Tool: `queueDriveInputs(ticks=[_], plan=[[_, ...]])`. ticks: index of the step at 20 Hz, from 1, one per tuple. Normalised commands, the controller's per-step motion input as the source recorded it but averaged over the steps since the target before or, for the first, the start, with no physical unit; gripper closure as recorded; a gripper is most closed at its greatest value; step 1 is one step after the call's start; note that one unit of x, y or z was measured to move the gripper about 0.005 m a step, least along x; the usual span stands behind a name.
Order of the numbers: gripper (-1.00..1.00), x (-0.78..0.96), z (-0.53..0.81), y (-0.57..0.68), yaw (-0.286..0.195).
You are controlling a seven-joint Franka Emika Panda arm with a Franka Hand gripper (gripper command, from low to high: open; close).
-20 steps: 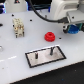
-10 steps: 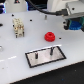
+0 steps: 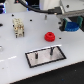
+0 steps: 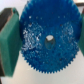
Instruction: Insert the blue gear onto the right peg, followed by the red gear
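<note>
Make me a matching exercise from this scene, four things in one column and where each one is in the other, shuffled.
Things:
1. blue gear
2. red gear
3. right peg
4. gripper

Places:
A. upright on the grey plate
B. flat on the white table, beyond the plate
C. fills the wrist view
D. exterior view's upper right

Pairs: 1-C, 2-B, 3-A, 4-D

Motion blur smears the gripper (image 3: 70, 21) and blue gear (image 3: 73, 23); the gear's far edge is cropped.
</note>
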Motion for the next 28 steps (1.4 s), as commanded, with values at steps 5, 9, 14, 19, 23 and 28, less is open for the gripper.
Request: queueDriveInputs(ticks=[5,9,14,19,23,28], plan=[[1.00,0.64,0.20,-0.38,0.000],[1.00,0.62,0.05,-0.32,0.000],[1.00,0.55,0.02,-0.25,0.000],[1.00,0.45,-0.03,-0.20,0.000],[1.00,0.32,-0.09,-0.19,0.000],[1.00,0.17,-0.14,-0.14,0.000]])
